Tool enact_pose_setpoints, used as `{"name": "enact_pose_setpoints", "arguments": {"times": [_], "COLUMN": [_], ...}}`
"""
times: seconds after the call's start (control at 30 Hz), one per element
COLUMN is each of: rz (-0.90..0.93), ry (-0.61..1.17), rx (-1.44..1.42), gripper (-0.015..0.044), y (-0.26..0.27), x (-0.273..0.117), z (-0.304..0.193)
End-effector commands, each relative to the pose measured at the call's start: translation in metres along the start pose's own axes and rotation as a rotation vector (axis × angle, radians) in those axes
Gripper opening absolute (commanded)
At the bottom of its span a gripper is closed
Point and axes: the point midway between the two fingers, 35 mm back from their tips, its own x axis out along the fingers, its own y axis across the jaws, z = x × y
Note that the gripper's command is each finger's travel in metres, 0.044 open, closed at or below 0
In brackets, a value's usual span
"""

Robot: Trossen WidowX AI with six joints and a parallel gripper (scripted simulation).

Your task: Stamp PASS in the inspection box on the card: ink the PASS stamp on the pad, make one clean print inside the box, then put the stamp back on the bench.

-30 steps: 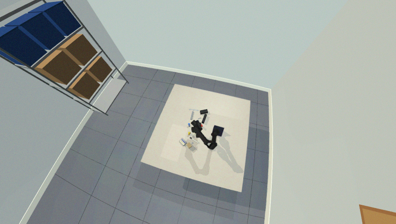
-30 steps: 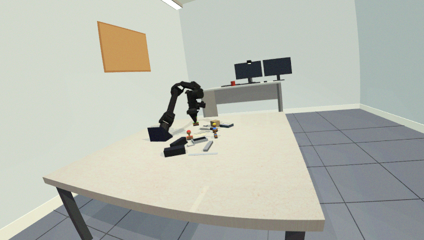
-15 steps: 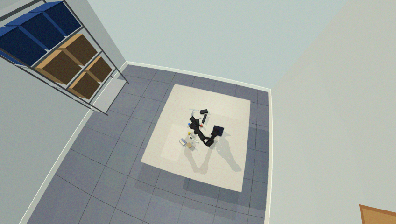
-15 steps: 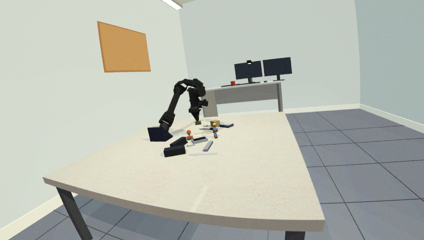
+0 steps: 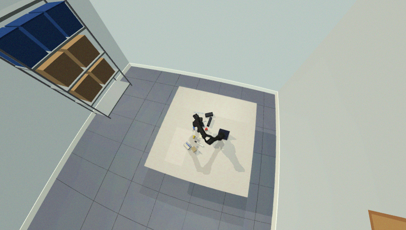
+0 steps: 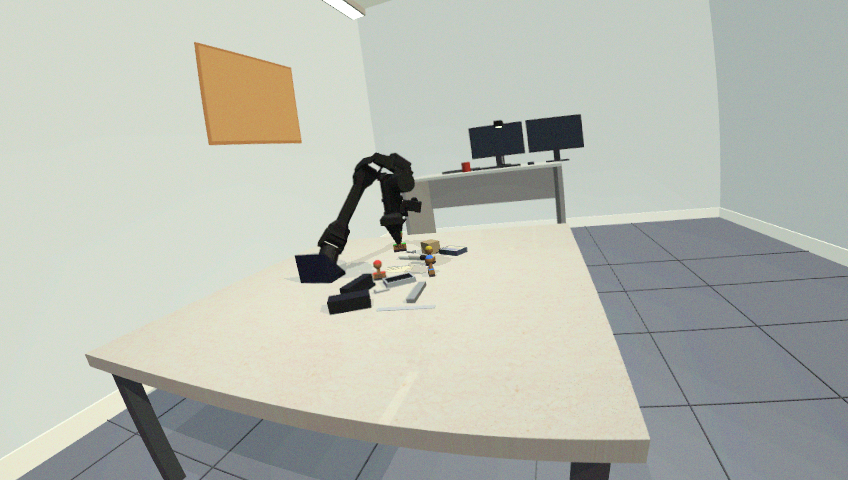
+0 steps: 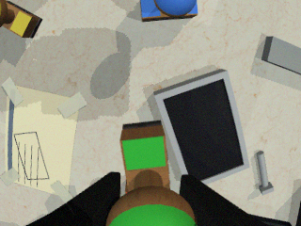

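My gripper (image 7: 150,183) (image 6: 398,240) is shut on the green-topped stamp (image 7: 144,153) (image 6: 399,247). It holds the stamp above the bench, and the stamp shows between the card and the ink pad in the wrist view. The ink pad (image 7: 204,129) (image 6: 399,280) is open, with a black face and grey rim, just right of the stamp. The cream card (image 7: 52,124) (image 6: 397,268) is taped down at the left. Its outlined box (image 7: 25,133) has several thin lines across it; I can make out no clear print inside. The stamp's underside is hidden.
A blue stamp (image 7: 176,6) (image 5: 194,128), a yellow stamp (image 7: 21,24) (image 5: 194,136) and a red stamp (image 6: 379,273) (image 5: 206,129) stand around. A grey bar (image 7: 287,56) (image 6: 415,292), black blocks (image 6: 349,302), a marker (image 5: 199,143) and a cardboard box (image 6: 430,246) lie nearby.
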Motion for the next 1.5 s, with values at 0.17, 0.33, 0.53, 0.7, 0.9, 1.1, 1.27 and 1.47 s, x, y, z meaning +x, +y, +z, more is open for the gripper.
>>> {"name": "enact_pose_setpoints", "arguments": {"times": [0.17,0.33,0.53,0.7,0.9,1.1,1.27,1.47], "rz": [-0.005,-0.006,-0.006,-0.005,-0.005,-0.005,-0.005,-0.005], "ry": [0.002,0.002,0.001,0.000,0.000,0.000,0.000,-0.001], "rx": [-0.008,-0.009,-0.011,-0.013,-0.013,-0.013,-0.013,-0.014], "gripper": [0.0000,0.0000,0.0000,0.0000,0.0000,0.0000,0.0000,0.0000], "y": [-0.043,-0.068,-0.097,-0.122,-0.134,-0.134,-0.134,-0.135], "x": [0.002,0.005,0.009,0.014,0.017,0.025,0.033,0.043], "z": [0.006,0.007,0.005,0.002,0.000,0.001,0.001,0.001]}}
